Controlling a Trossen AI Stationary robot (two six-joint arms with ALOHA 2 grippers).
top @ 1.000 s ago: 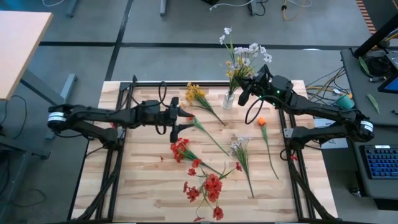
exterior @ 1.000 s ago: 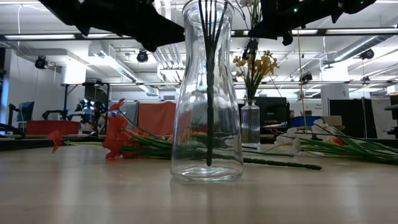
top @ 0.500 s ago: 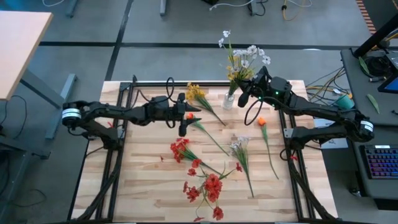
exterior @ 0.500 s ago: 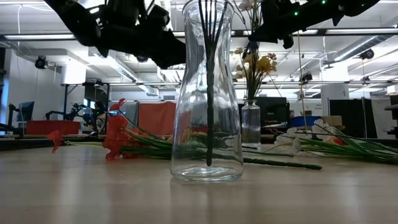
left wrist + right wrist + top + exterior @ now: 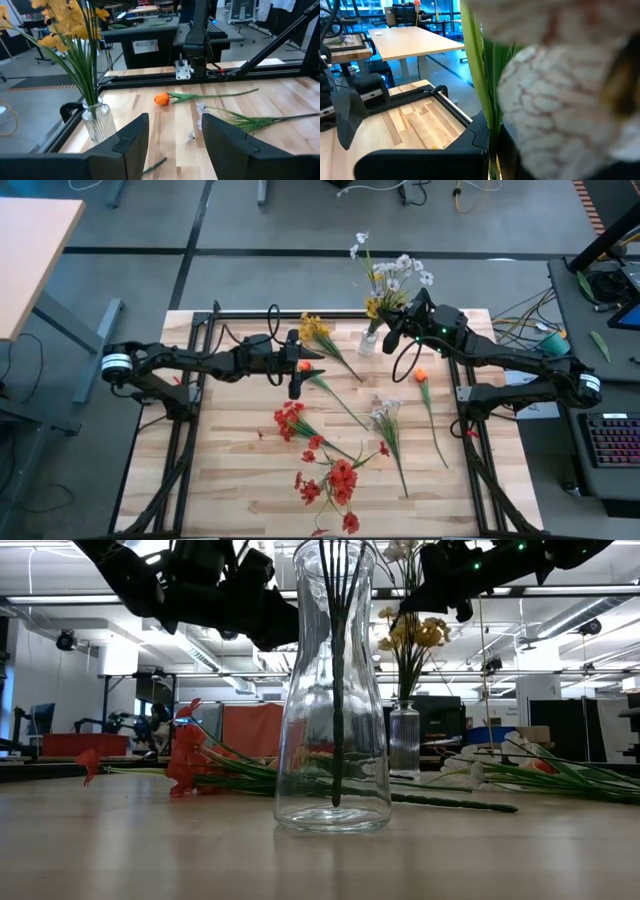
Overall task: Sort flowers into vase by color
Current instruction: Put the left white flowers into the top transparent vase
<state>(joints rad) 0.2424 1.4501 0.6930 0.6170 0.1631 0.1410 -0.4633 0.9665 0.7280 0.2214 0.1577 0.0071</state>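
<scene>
I am working with flowers that I judge light, springy and top-heavy, their thin green stems wanting a pinch low or mid-stem, never on the soft blossoms, which would crush or shed. My right tool [image 5: 392, 332] is hanging over the small ribbed vase [image 5: 369, 341] at the far edge of the bench [image 5: 230, 480], shut on the white spray [image 5: 400, 268], whose stems are going down into that vase beside the yellow blossoms [image 5: 374, 306] already there; the grip itself is partly hidden, so I am reading it from the stems crowding the wrist view. My left tool [image 5: 293, 370] is hovering half open and empty above the bench near the loose yellow spray [image 5: 316, 330]. Red sprays [image 5: 335, 478], a white one [image 5: 386, 416] and an orange one [image 5: 421, 376] are lying loose on the bench. Against a second ago, my left arm is reaching further in, while the right one is barely shifting.
</scene>
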